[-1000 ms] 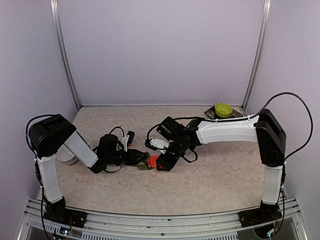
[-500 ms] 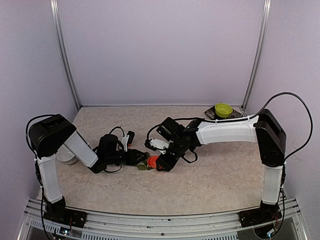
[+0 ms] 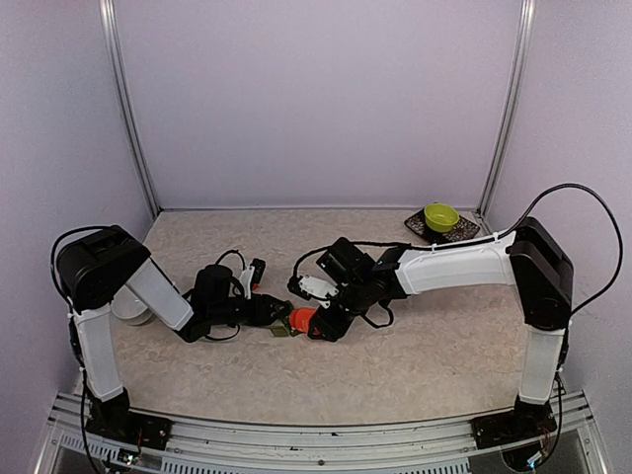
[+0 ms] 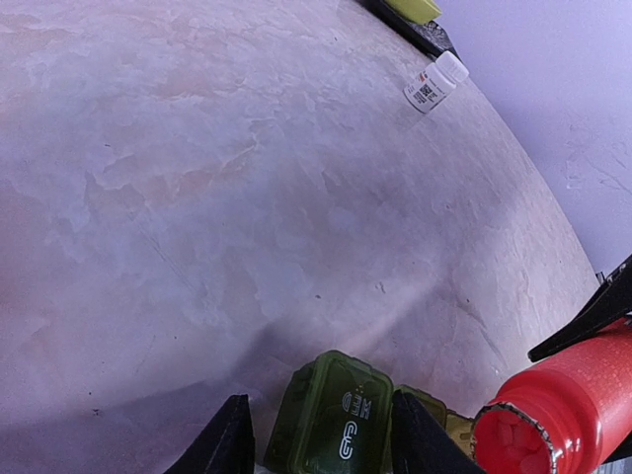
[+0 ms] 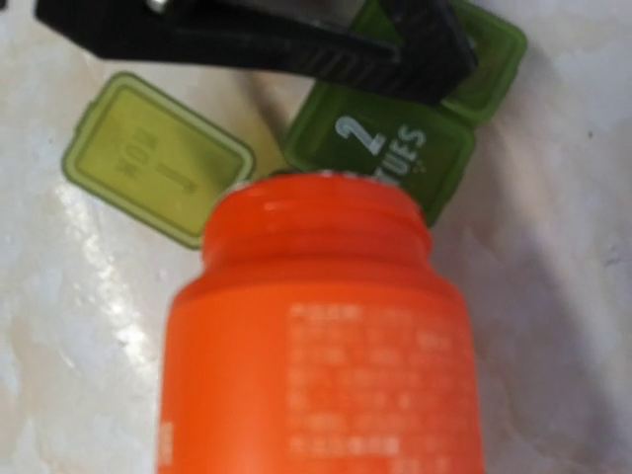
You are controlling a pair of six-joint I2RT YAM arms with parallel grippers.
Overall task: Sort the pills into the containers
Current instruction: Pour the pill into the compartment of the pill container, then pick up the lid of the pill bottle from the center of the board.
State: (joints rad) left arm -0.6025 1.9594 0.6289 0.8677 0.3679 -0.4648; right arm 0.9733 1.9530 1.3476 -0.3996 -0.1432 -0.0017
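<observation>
Though the surface spreads wide around them, the left gripper is clamped on the green containers at mid-frame, and the right gripper grips an uncapped orange bottle tilted mouth-first just beside them. Pouring looks in hand; next the mouth must centre over the compartment whose lid lies flipped open, upper left, then tip gently.

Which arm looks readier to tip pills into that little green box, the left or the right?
The right. The right jaws hold the open orange bottle, tilted with its mouth right at the containers, where one lid is flipped open. The left jaws straddle the strip, seemingly steadying it.
</observation>
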